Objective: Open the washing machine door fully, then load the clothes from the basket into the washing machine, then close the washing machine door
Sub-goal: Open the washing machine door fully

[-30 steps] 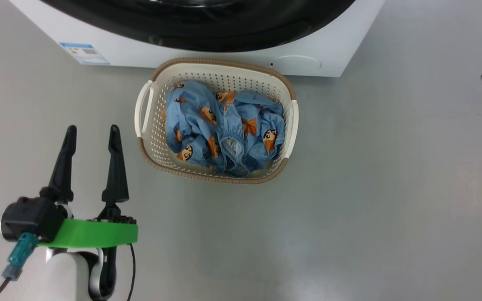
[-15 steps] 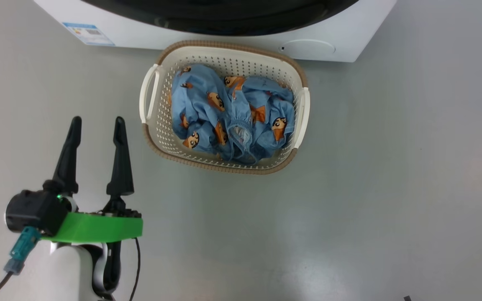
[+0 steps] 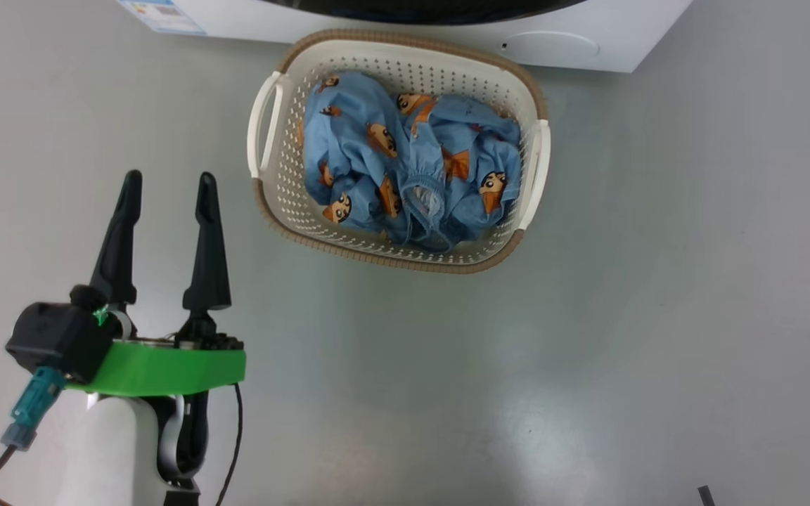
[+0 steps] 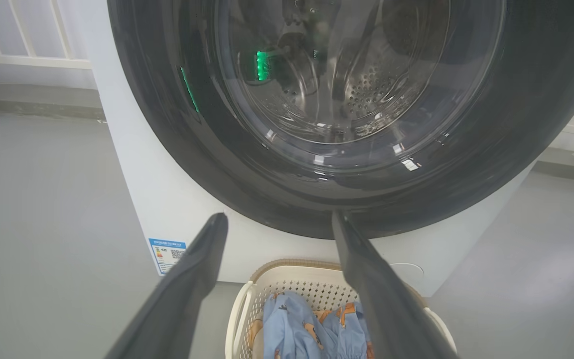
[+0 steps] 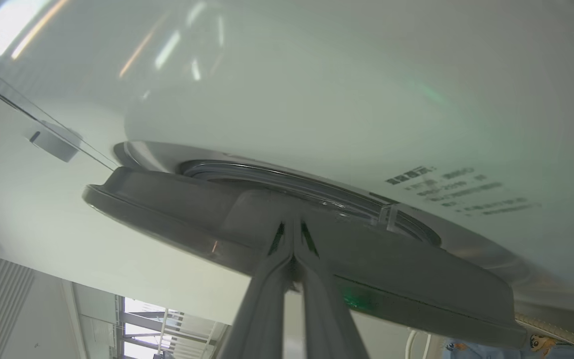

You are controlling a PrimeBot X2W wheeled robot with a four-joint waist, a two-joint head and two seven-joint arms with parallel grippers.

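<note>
Our right fingers [image 5: 269, 299], pressed together, reach the rim of the washing machine door [image 5: 177, 209] straight ahead, so that arm is nearer. Our left fingers [image 3: 120, 239] hang spread beside the basket [image 3: 278, 204] of clothes [image 3: 412, 154].

clothes [image 3: 412, 169] in basket [image 3: 292, 218] before washing machine [image 3: 588, 35]

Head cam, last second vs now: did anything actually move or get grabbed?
The camera moved, not the things: the whole head view slid, so the washing machine and the basket sit higher in frame and look slightly larger. Nothing was grasped or let go. Unchanged: basket at the machine's foot, clothes in the same heap, left end effector open and empty, off the basket's left side.
</note>
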